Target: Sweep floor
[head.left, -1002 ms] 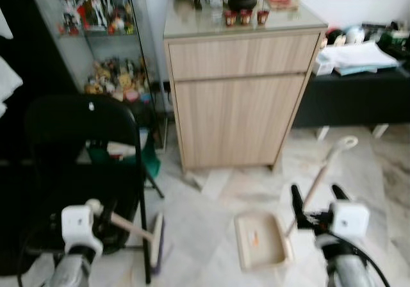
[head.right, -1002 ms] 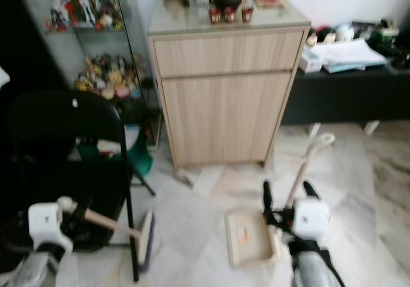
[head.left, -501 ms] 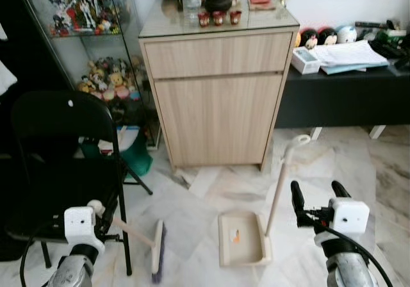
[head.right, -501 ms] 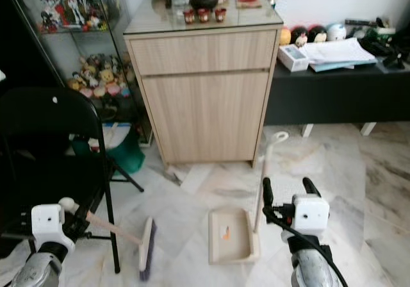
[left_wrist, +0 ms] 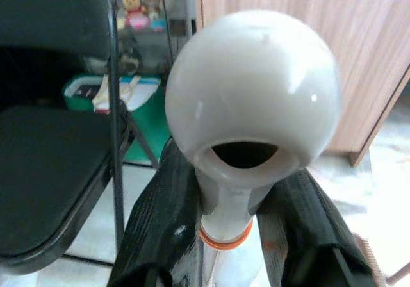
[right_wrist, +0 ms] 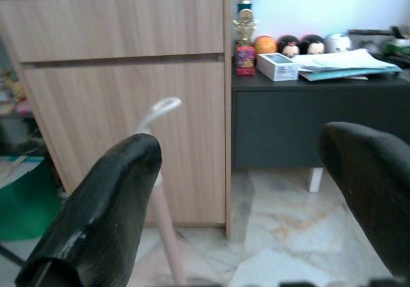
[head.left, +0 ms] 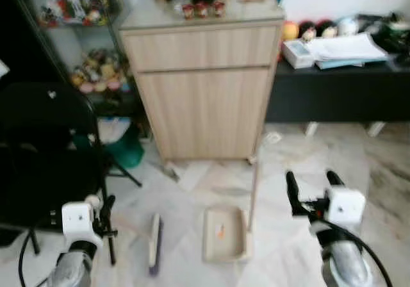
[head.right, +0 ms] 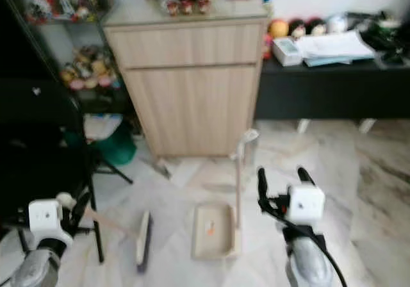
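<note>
I see my left claw (left_wrist: 237,236) clenched on the broom (head.left: 154,242), whose handle slants down and rightward to the brush head on the floor (head.left: 192,188); motion blur smears the handle. The dustpan (head.left: 223,233) lies beside it, handle upright. My right claw (head.left: 314,188) is spread wide, holding nothing.

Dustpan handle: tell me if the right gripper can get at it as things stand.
Probably yes. The right gripper is open, level with the upright dustpan handle and just to its right, with only bare floor between them.
</note>
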